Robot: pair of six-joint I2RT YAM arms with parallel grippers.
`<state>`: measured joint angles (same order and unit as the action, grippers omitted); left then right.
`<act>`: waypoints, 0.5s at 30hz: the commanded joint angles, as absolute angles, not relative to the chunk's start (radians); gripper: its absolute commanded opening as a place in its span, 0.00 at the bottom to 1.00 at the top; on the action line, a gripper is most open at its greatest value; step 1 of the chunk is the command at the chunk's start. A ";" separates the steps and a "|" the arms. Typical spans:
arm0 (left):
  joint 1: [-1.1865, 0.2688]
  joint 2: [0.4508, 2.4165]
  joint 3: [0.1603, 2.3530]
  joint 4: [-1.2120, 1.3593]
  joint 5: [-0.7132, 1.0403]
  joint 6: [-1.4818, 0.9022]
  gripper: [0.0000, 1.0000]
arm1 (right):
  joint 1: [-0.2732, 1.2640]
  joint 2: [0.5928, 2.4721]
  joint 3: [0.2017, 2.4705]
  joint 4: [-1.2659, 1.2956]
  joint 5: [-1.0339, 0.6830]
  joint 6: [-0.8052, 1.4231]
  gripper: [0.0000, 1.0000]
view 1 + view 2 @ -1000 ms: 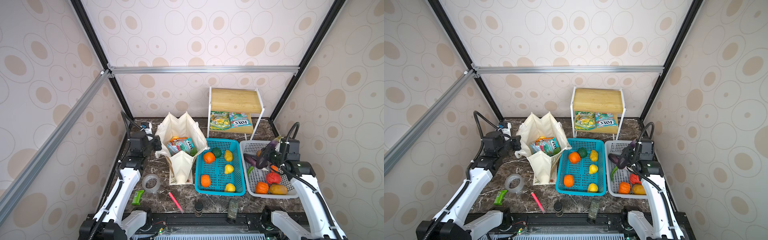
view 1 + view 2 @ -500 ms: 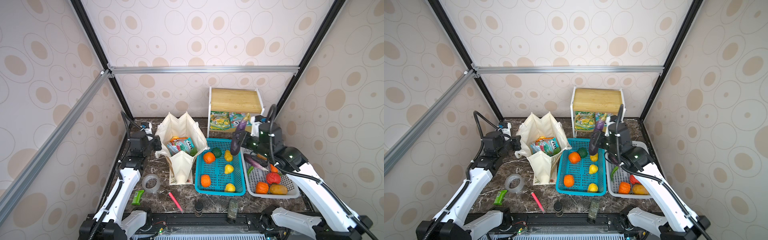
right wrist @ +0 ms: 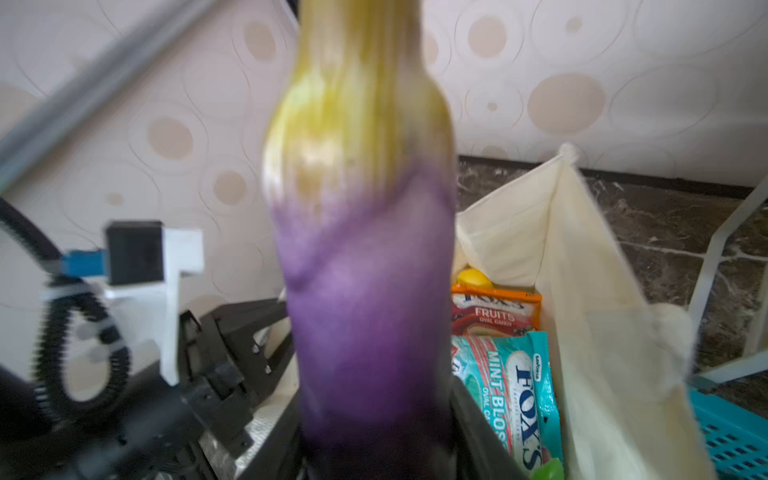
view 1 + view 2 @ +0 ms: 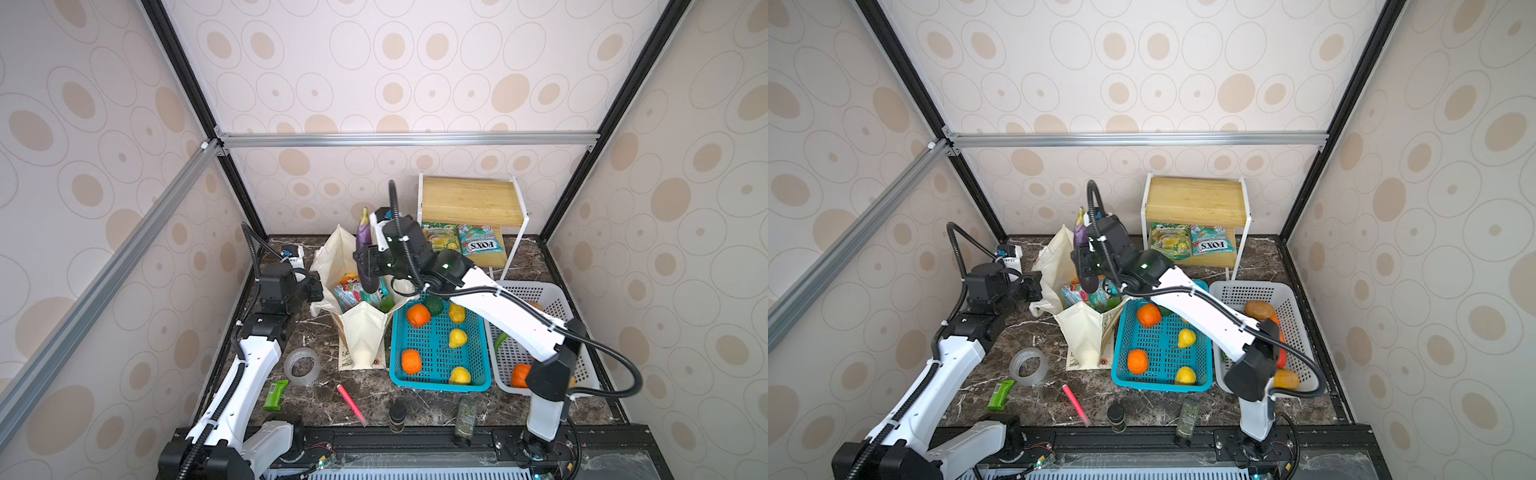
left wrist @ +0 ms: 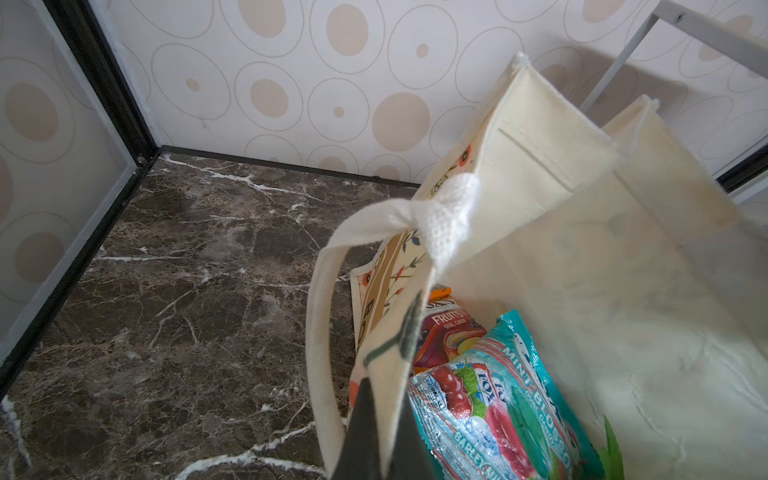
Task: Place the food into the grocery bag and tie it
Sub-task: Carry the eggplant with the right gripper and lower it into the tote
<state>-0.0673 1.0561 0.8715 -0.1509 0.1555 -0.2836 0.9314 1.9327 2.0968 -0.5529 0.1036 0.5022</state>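
**Eggplant poised over the tote.** The right pincer [image 4: 368, 269], clamped around the lower half of a purple eggplant [image 4: 364, 235], hangs above the open mouth of the grocery bag [image 4: 362, 332]. The bag stands on the dark marble surface [image 4: 324, 399], just left of the turquoise basket [image 4: 436, 384]. The eggplant is held nearly upright, with its pale green stem end up and its dark end pointing down into the opening.

On the bag's left side, the left pincer [image 4: 312, 286] is clenched on the cloth rim beside the white handle [image 5: 320, 332]. The left wrist view shows the fabric pinched between its dark fingers, which holds the mouth spread. Glossy candy packets [image 5: 498, 395] already lie inside, close to the left wall.

The step in hand looks like loading the eggplant. The next move calls for the right arm to lower it into the gap to the right of the packets and then release its grip. Because the eggplant is long, a slight tilt may help it settle below the rim instead of standing proud.

Packing appears far from done:
- Oranges [image 4: 417, 315] and yellow citrus [image 4: 456, 337] sit in the turquoise basket.
- More produce lies in the white basket [image 4: 552, 291] at far right, partly hidden by the arm.
- Two Fox's packets [image 4: 480, 247] rest on the lower level of the wooden shelf [image 4: 469, 199] at the back.

Tying the handles can only follow once all of that is in.
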 commanded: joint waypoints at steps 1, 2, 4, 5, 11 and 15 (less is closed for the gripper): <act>-0.064 1.019 0.882 -0.088 0.148 -0.264 0.00 | 0.950 2.090 2.268 -0.782 0.101 0.457 0.28; -0.064 1.018 0.882 -0.089 0.144 -0.264 0.00 | 0.950 2.127 2.290 -0.817 0.094 0.463 0.29; -0.063 1.017 0.883 -0.090 0.145 -0.263 0.00 | 0.950 2.179 2.342 -0.845 0.066 0.473 0.30; -0.063 1.017 0.882 -0.090 0.145 -0.264 0.00 | 0.951 2.193 2.341 -0.847 0.058 0.476 0.30; -0.064 1.013 0.884 -0.088 0.148 -0.265 0.00 | 0.951 2.234 2.335 -0.872 0.068 0.468 0.45; -0.064 1.009 0.882 -0.088 0.147 -0.262 0.00 | 0.951 2.235 2.390 -0.938 0.104 0.455 0.58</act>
<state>-0.0673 1.0416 0.8696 -0.1513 0.1551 -0.2836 0.9478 2.2505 2.3268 -0.8780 0.0696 0.4778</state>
